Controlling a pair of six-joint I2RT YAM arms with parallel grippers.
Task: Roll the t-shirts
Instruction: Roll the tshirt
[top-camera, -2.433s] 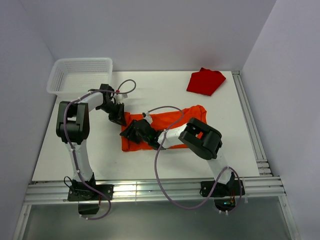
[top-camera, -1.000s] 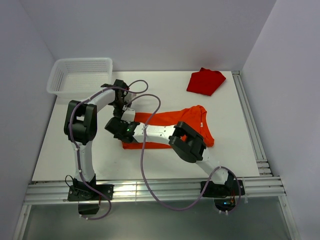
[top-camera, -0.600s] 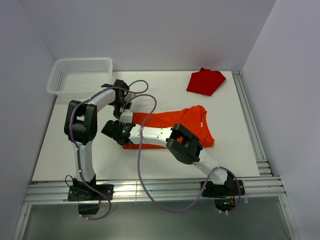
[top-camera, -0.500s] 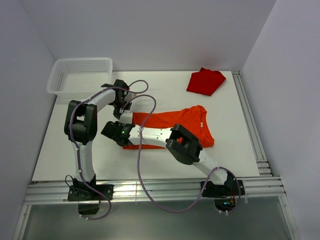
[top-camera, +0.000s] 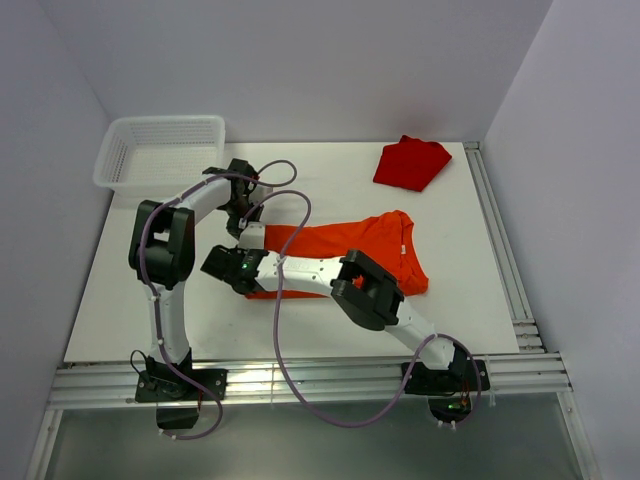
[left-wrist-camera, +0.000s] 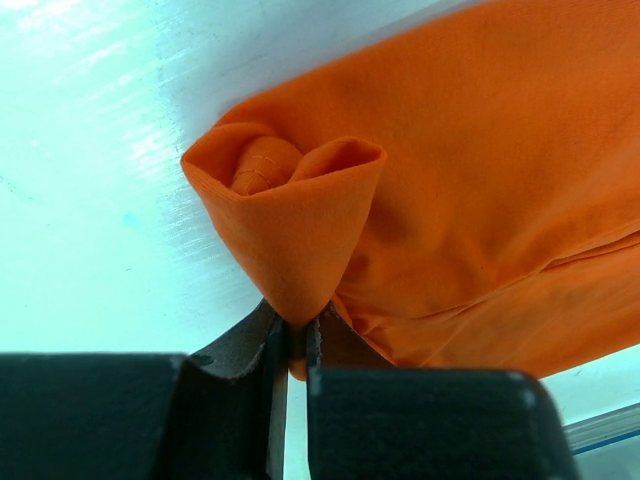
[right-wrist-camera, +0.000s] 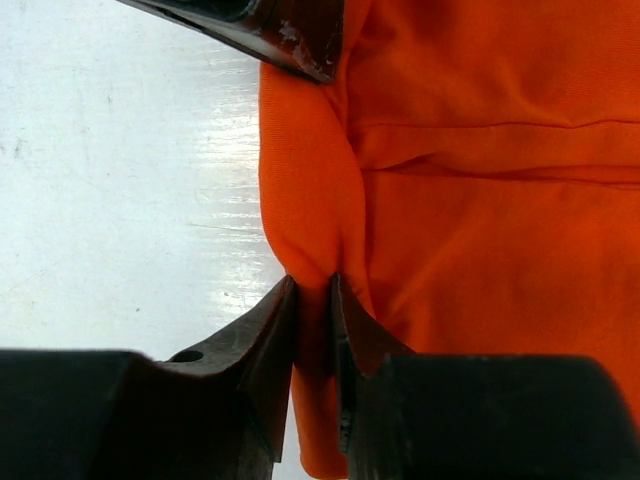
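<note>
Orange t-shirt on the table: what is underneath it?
Only the white table shows around the orange t-shirt. The left end effector and right end effector pinch its left edge. Anything beneath the cloth is covered.

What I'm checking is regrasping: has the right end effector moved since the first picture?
Yes. The right end effector shifted left along the orange t-shirt, nearer the basket.

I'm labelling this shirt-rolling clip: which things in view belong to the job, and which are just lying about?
In the job: bright orange cloth t-shirt, its end pinched by left hand and right hand.
Lying about: white plastic mesh basket, far left corner; darker red cloth t-shirt, far right.
</note>
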